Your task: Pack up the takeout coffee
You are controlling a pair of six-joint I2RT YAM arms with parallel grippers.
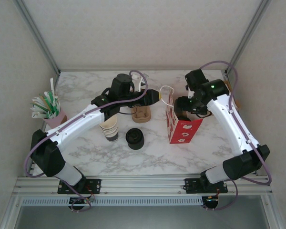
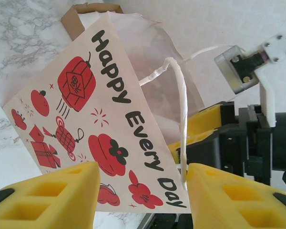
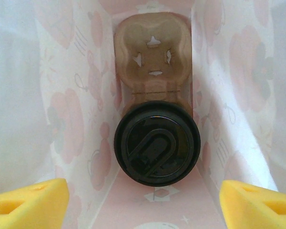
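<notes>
- The cup [image 3: 157, 143], black lid on, stands deep inside the bag [image 1: 181, 130]. It sits in one pocket of a brown carrier [image 3: 152, 52], and the carrier's other pocket is empty.
- The right gripper [image 3: 143, 196] is at the bag's mouth, looking down into it. Its fingers are spread wide, clear of the lid on both sides, and hold nothing.
- The left gripper [image 2: 143, 191] sits outside the bag, facing its printed side. Its fingers stand partly apart with nothing pinched that I can see. The bag's white handle [image 2: 180, 95] hangs just beside one finger.
- The cup looks placed, so the step in hand is probably getting the right gripper out of the bag cleanly.
- To do that well, lift straight up out of the mouth, centred between the bag's walls. Draw the fingers in a little so they do not scrape the thin paper.
- Watch the handle at the bag's rim, since a finger catching it would drag the bag.
- The bag seems light and leans in the left wrist view, so a snag could tip the bag and the cup. The left gripper is well placed to steady the rim.
</notes>
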